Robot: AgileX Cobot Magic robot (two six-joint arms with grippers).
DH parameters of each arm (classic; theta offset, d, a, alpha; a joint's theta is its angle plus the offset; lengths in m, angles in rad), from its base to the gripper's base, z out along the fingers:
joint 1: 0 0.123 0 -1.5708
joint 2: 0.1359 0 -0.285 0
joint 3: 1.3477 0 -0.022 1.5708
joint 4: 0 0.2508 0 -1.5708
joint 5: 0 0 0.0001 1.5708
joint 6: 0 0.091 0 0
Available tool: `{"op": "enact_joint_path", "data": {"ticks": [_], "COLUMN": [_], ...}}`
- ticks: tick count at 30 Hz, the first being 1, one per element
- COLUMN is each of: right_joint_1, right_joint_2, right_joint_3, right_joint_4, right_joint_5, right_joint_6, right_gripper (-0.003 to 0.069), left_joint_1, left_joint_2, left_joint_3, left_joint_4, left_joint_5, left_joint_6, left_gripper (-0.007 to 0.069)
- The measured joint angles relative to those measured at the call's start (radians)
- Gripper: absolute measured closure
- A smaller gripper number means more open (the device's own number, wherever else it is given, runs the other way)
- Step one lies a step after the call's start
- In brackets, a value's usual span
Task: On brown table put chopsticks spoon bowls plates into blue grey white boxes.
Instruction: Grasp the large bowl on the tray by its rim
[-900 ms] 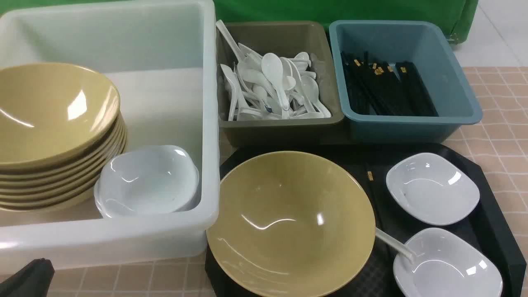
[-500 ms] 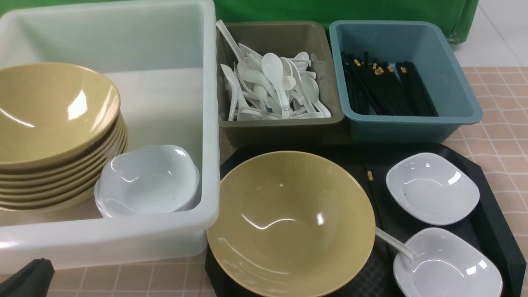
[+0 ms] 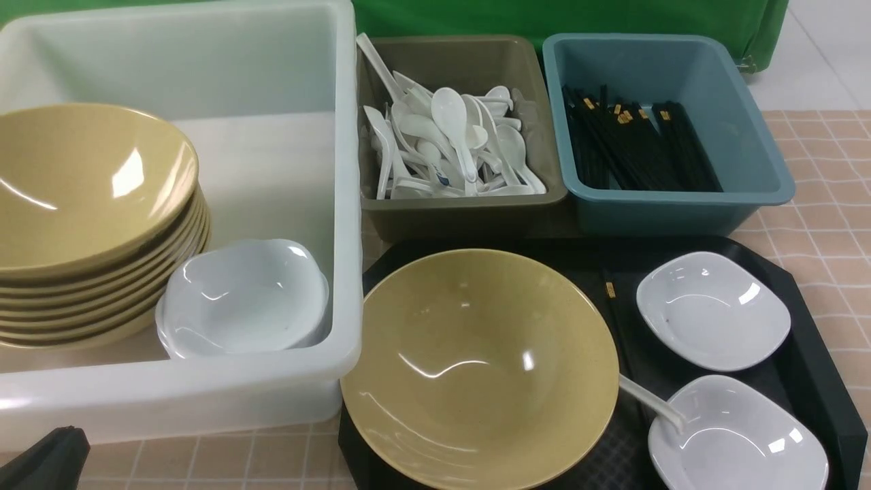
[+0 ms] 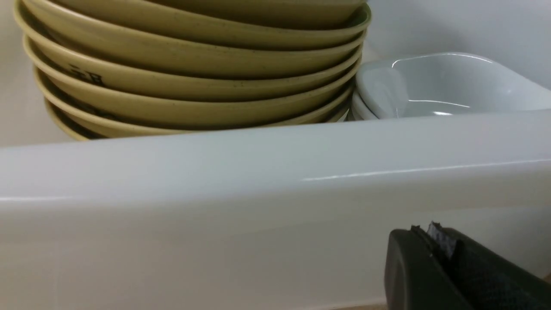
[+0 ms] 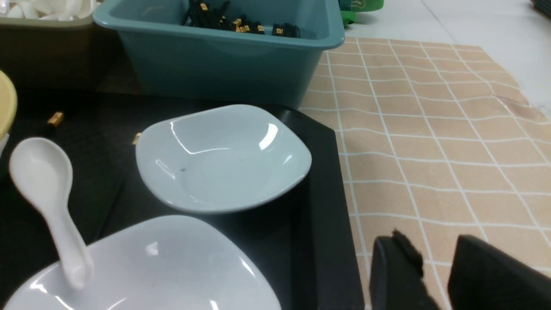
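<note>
Three boxes: white (image 3: 204, 68), grey (image 3: 463, 211), blue (image 3: 653, 214). On the black tray (image 3: 816, 371) lie one glossy tan bowl (image 3: 476, 367), two shallow white plates (image 3: 714, 309), two black gold-banded chopsticks (image 3: 610, 290) and one white spoon (image 3: 650, 401), its handle resting in the nearer plate. A stack of roughly seven bowls stands in the white box. My right claw (image 5: 434, 254) is released and empty over the table (image 3: 830, 156), just beside the tray's right rim. My left claw (image 4: 430, 234) is clenched on nothing, before the white box.
</note>
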Motion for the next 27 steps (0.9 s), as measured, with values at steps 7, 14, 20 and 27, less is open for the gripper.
{"op": "enact_joint_path", "data": {"ticks": [7, 14, 20, 27], "right_joint_1": [0.000, 0.000, 0.000, 0.000], "right_joint_2": [0.000, 0.000, 0.000, 0.000], "right_joint_3": [0.000, 0.000, 0.000, 0.000], "right_joint_4": [0.000, 0.000, 0.000, 0.000], "right_joint_5": [0.000, 0.000, 0.000, 0.000], "right_joint_6": [0.001, 0.001, 0.001, 0.001], "right_gripper": [0.0466, 0.0622, 0.0622, 0.0622], "left_joint_1": [0.000, 0.000, 0.000, 0.000], "left_joint_2": [0.000, 0.000, 0.000, 0.000], "left_joint_3": [0.000, 0.000, 0.000, 0.000], "left_joint_4": [0.000, 0.000, 0.000, 0.000], "left_joint_5": [0.000, 0.000, 0.000, 0.000], "left_joint_6": [0.000, 0.000, 0.000, 0.000], "left_gripper": [0.0620, 0.0620, 0.0620, 0.0620]}}
